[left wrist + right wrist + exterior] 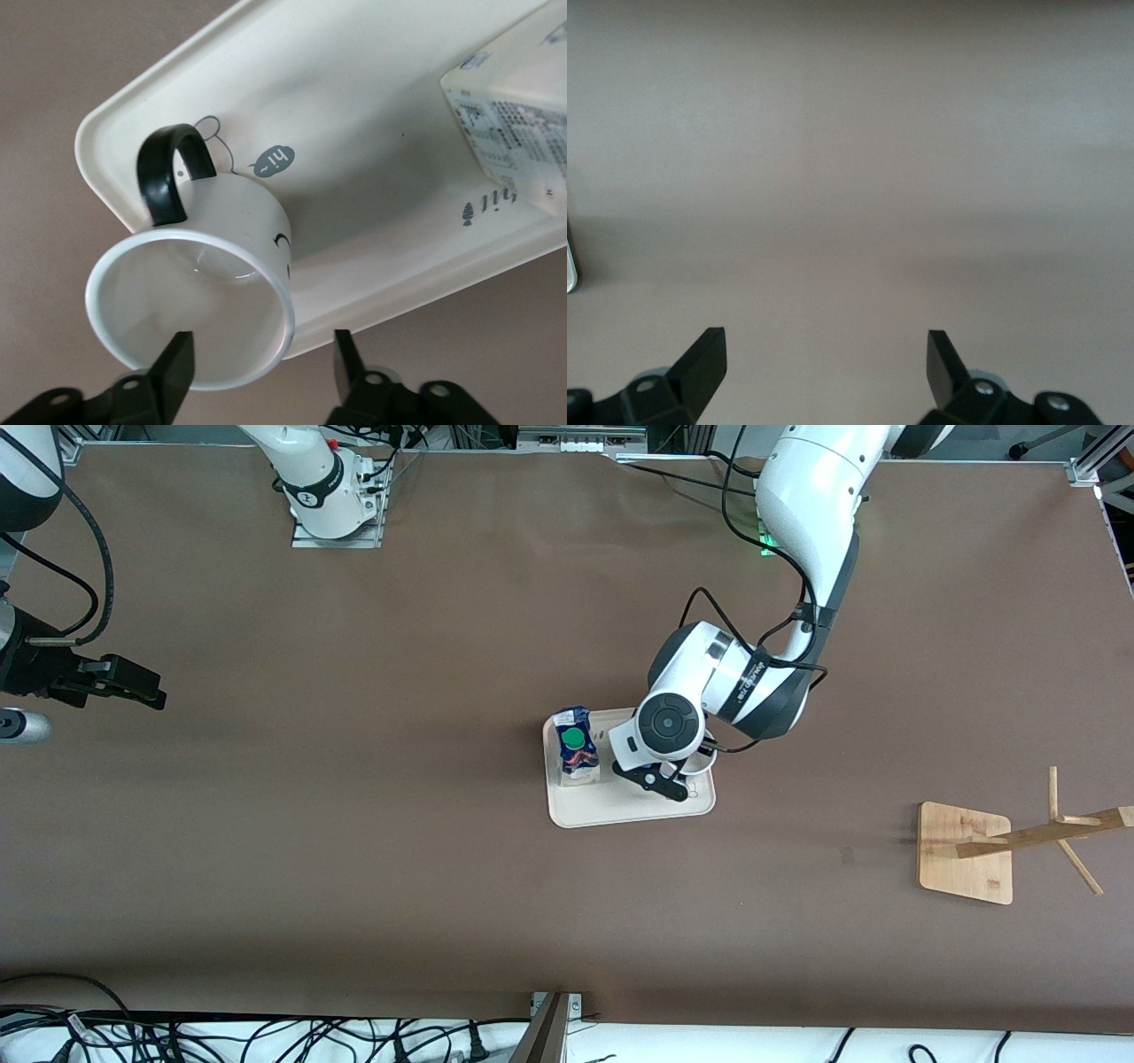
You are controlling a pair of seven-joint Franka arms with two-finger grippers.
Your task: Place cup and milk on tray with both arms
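The cream tray (620, 802) lies mid-table. The blue and white milk (576, 746) with its green cap stands on the tray's end toward the right arm. The white cup (706, 763) stands on the tray's other end, mostly hidden under the left arm's wrist. In the left wrist view the cup (221, 266) shows its black handle and part of its face, on the tray (372, 80) beside the milk (523, 115). My left gripper (663, 784) (261, 359) is open just above the cup's rim, one finger over the mouth and one outside it. My right gripper (146, 687) (824, 359) is open and empty, waiting over bare table.
A wooden rack base (966, 852) with a slanted peg post stands toward the left arm's end, nearer to the front camera than the tray. A silver part of the right arm hangs over the table near the right gripper.
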